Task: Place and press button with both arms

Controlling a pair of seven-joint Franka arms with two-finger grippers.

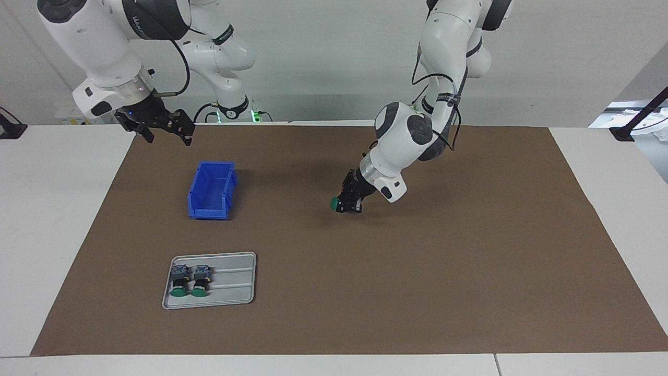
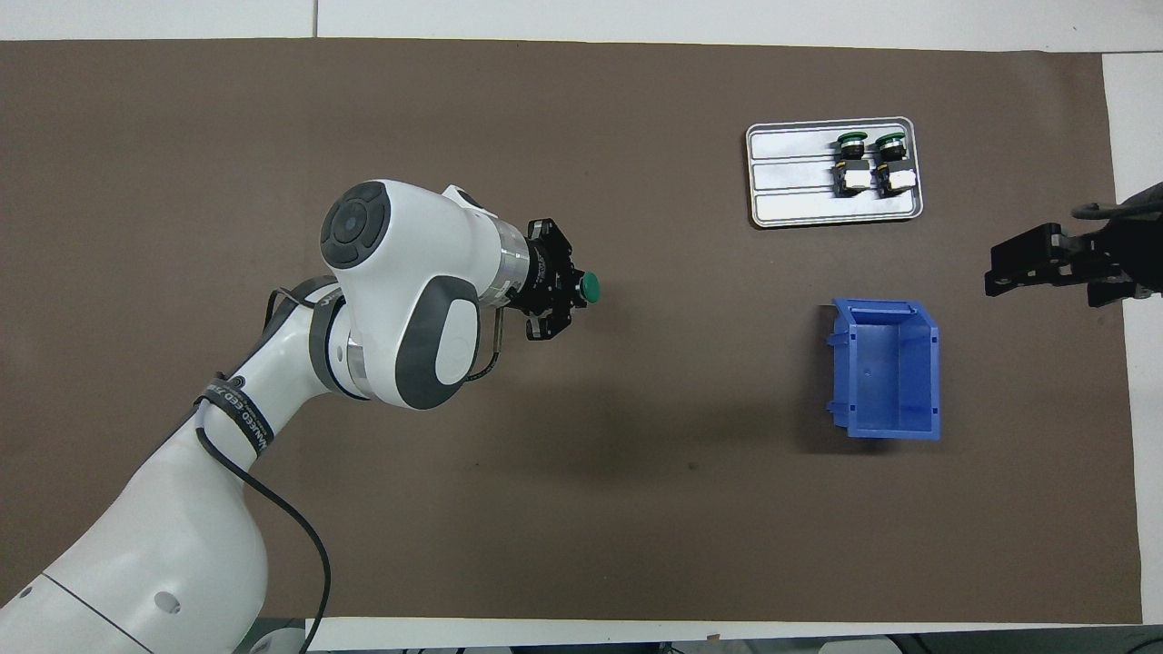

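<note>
Facing view: the left gripper (image 1: 348, 202) is clamping one green-capped button (image 1: 334, 203) low over the brown mat (image 1: 417, 271), while two more buttons (image 1: 190, 279) are lying side by side in one grey tray (image 1: 235, 282), near one blue bin (image 1: 211, 190). Overhead view: the right gripper (image 2: 999, 272) is waiting wide open and empty beside the bin.

obstacles: blue bin (image 1: 211, 190), tray (image 1: 245, 279) | mat (image 1: 417, 287) middle: open

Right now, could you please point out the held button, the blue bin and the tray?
held button (image 2: 591, 288): overhead view, green cap.
blue bin (image 1: 195, 212): facing view, front wall.
tray (image 1: 236, 293): facing view, bare ribbed floor.
</note>
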